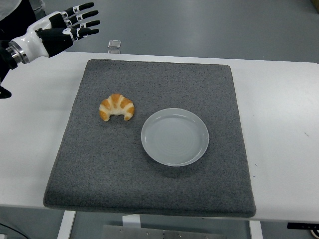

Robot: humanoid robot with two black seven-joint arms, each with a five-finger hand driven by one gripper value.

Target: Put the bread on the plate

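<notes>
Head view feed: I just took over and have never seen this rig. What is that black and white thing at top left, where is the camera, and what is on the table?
The camera sits high on the robot, looking forward and down over the white table. The black and white thing is the robot's left hand, five fingers spread, holding nothing, raised near the table's far left corner. The right hand is out of view. A grey felt mat covers the table's middle. On it lie a golden croissant-shaped bread and, just to its right and slightly nearer, an empty round pale grey plate. They do not touch.
</notes>
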